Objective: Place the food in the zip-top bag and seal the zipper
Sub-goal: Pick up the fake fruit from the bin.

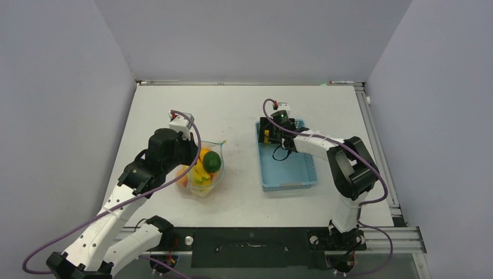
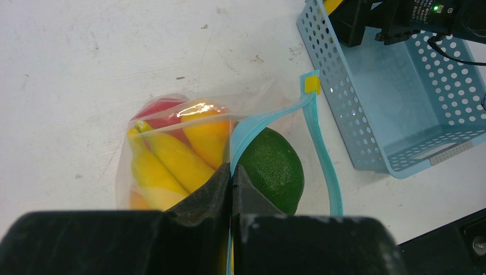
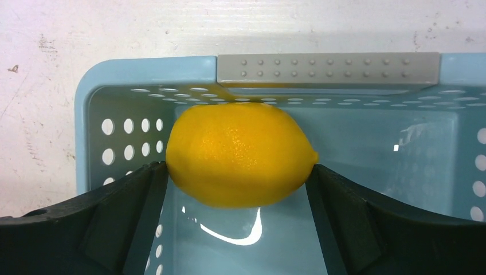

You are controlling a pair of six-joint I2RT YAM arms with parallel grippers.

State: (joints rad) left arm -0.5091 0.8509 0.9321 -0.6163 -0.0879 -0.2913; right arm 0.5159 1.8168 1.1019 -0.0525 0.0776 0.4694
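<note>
Currently, at the left of the bench [image 2: 86, 57]: left fingers [image 2: 209, 186] pressed flat together, pinching the teal zipper [image 2: 247, 123] of the clear bag [image 2: 269, 94] at one spot along the strip. Bag lying on the bench just left of the blue basket [image 2: 344, 114], near it but apart, mouth turned toward the basket, a small yellow tab [image 2: 312, 84] at the far end of the zipper. Mouth not closed: two teal strips parted from the tab toward the pinch, a green avocado [image 2: 274, 169] showing between them. Behind the crinkled plastic beside the avocado: yellow bananas [image 2: 163, 163], an orange-yellow fruit [image 2: 209, 134] and a red apple [image 2: 157, 107], all packed close together. Over at the right, in the far left corner of the basket, close under its grey handle [image 3: 326, 69]: right fingers [image 3: 114, 217] spread wide open, one on either side of a yellow lemon [image 3: 240, 154], each just beside an end of it. Contact with the lemon not clear from the wrist view. Lemon inside the basket, near the perforated far wall.
</note>
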